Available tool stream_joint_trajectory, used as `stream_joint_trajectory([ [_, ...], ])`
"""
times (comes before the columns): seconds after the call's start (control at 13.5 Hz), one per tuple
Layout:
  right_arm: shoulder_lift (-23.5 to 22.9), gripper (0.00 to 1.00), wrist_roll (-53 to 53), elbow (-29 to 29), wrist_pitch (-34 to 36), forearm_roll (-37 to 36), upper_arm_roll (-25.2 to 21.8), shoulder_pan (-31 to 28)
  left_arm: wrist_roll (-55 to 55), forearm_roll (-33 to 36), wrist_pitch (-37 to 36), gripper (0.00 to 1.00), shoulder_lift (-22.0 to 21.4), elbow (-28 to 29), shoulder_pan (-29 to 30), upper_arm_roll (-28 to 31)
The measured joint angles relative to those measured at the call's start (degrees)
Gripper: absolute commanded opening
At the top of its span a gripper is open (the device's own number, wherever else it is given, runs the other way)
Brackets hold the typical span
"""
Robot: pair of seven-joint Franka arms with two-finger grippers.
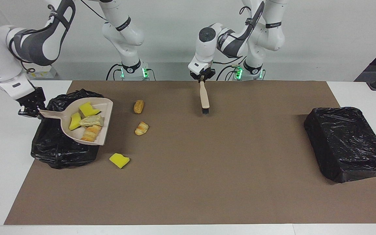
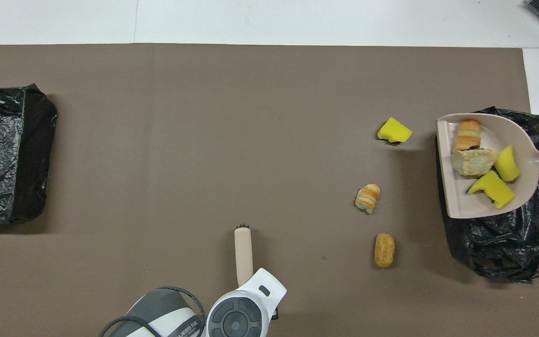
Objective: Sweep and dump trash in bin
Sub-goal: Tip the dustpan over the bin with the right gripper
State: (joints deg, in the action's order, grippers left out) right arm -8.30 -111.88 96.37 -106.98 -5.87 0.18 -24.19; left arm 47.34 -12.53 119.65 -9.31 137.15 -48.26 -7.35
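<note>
Four bits of the trash [image 1: 86,122], two bright yellow sponge chunks and two tan toy pastry pieces, lie in the beige plastic dustpan [image 1: 107,105], which the right gripper [image 1: 31,106] grasps by its handle over the open black-bagged bin [image 1: 49,147] at the right arm's end of the table. Nothing looks dumped yet, as far as the bag's mouth shows. Three bits are left on the brown mat [image 1: 207,179]: a yellow sponge chunk [image 1: 119,160], a striped croissant piece [image 1: 141,128] and a small bread roll [image 1: 138,106]. The left gripper [image 1: 202,75] clenches the beige brush [image 1: 204,99], bristles down, over the mat. A second black-bagged bin [image 1: 348,143] sits at the left arm's end.
</note>
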Motion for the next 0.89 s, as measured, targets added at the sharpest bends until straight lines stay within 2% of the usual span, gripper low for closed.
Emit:
stream_joint_trajectory([
  [0.15, 0.19, 0.0, -0.38, -0.09, -1.0, -7.25, -0.04, -2.22, -1.56, 0.0, 0.0, 0.0, 0.0, 0.21, -0.02, -0.01],
  [0.3, 0.26, 0.0, 2.99, -0.09, -2.6, -17.44, 0.25, -2.02, -2.08, 0.0, 0.0, 0.0, 0.0, 0.36, -0.03, -0.01],
  [0.44, 0.27, 0.0, 8.98, 0.1, -2.35, -27.03, 0.61, 0.41, -2.18, 0.0, 0.0, 0.0, 0.0, 0.38, -0.03, -0.01],
  [0.59, 0.33, 0.0, 15.26, 0.21, 0.86, -35.79, 0.81, 4.68, -2.2, 0.0, 0.0, 0.0, 0.0, 0.39, -0.03, -0.01],
  [0.74, 0.91, 0.0, 18.03, 0.17, 3.57, -40.32, 0.89, 7.57, -2.2, 0.0, 0.0, 0.0, 0.0, 0.39, -0.03, 0.0],
  [0.89, 2.63, 0.0, 17.76, 0.12, 3.86, -41.01, 0.81, 7.39, -2.22, 0.0, -0.02, 0.0, 0.0, 0.4, -0.03, 0.0],
])
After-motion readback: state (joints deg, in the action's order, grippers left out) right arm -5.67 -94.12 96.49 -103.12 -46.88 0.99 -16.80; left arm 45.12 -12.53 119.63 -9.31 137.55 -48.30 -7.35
